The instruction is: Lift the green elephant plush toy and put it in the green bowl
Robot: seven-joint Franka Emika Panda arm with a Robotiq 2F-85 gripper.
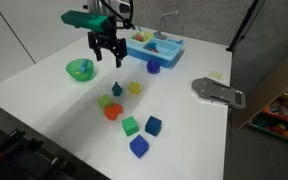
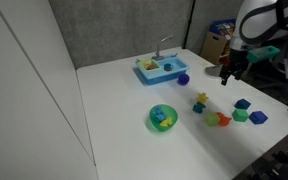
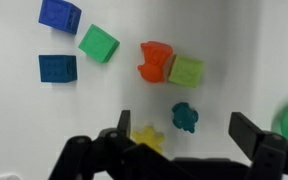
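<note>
Over the elephant (image 3: 184, 117) the gripper (image 3: 187, 140) hangs, jaws spread and empty; lifting it into the bowl (image 1: 71, 70) is not yet done.

On my white table (image 1: 44, 105) I see the green bowl (image 1: 80, 69). The green elephant plush toy (image 1: 117, 89) lies near it, with toy blocks (image 1: 130, 125) and a blue tray (image 1: 156, 46) farther off.
</note>
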